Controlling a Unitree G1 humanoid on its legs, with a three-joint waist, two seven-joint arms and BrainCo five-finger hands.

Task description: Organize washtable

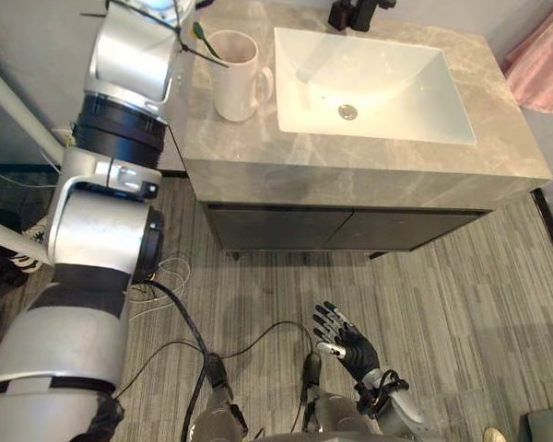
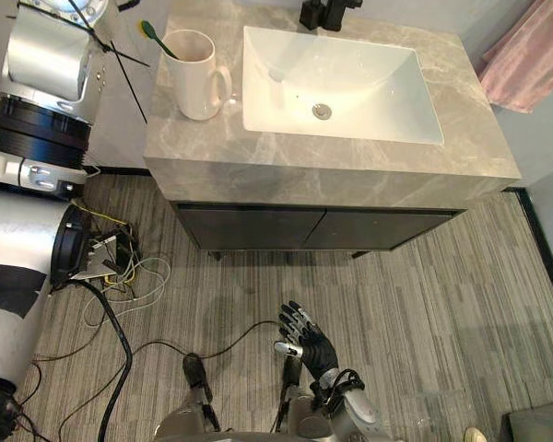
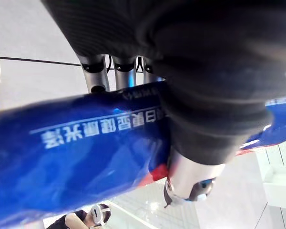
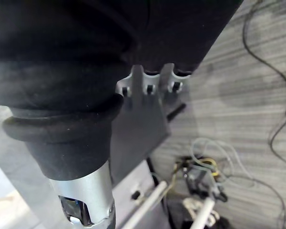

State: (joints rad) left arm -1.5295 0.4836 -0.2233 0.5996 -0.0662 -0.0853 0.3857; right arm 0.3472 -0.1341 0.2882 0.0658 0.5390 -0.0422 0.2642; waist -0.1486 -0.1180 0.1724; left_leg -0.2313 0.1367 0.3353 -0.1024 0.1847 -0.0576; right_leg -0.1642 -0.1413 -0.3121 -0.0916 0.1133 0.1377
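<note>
My left hand is shut on a blue tube with white print, the thumb across its front and the fingers behind it. The left arm rises past the washtable's left end. A white mug with a green toothbrush in it stands on the grey marble counter, just left of the white sink. My right hand hangs low above the floor in front of the cabinet, open with its fingers spread.
A black faucet stands behind the sink. Dark cabinet doors run under the counter. A pink towel hangs at the far right. A person shows beyond the tube.
</note>
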